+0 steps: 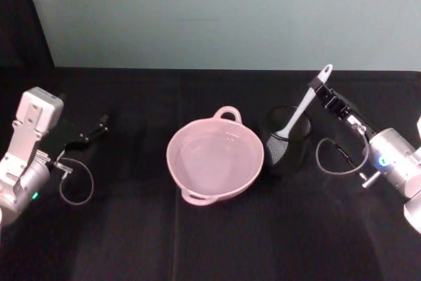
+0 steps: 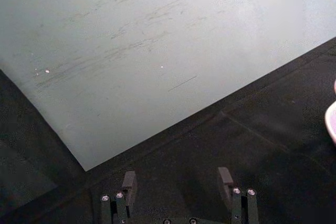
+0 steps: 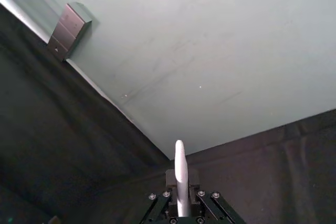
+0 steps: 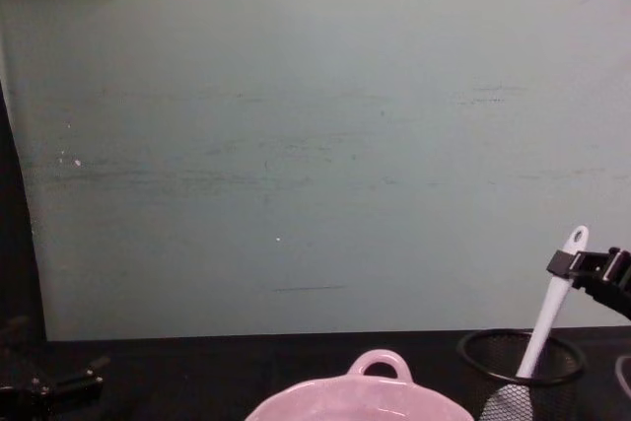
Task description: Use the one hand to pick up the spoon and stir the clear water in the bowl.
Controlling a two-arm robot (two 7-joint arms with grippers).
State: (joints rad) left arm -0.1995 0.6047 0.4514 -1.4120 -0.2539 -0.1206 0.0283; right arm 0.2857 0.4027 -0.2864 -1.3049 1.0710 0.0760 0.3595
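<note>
Near the left edge of the black cloth-covered table point(image 1: 131, 241), the left black slim gripper point(image 1: 92, 133) is parked low. Its jaws are spread and hold nothing.

At the middle of the surface stands the pale pink glossy ceramic bowl point(image 1: 172, 162), with one loop handle toward the far edge and one toward the near edge. The clear water point(image 1: 214, 159) in it barely shows against the pink. Just to the right of the bowl is a black wire-mesh cup point(image 1: 289, 156); we cannot tell whether the two touch.

The white spatula-like spoon point(image 1: 302, 108) stands in that cup with its flat blade down against the mesh. Its long axis is steep but tilted: the handle leans up, away toward the far edge and to the right, with the holed end uppermost. The right black slim gripper point(image 1: 320, 87) reaches in from the right edge of the table and is pressed together on the handle just below the hole.

We judge the grasp made and the lift not yet made, since the blade sits inside the cup. The next move calls for:
- drawing the spoon upward, roughly along its own lean, until the blade clears the cup's rim without tipping the cup;
- carrying it left over the bowl;
- turning the blade down into the water before any stirring.
</note>
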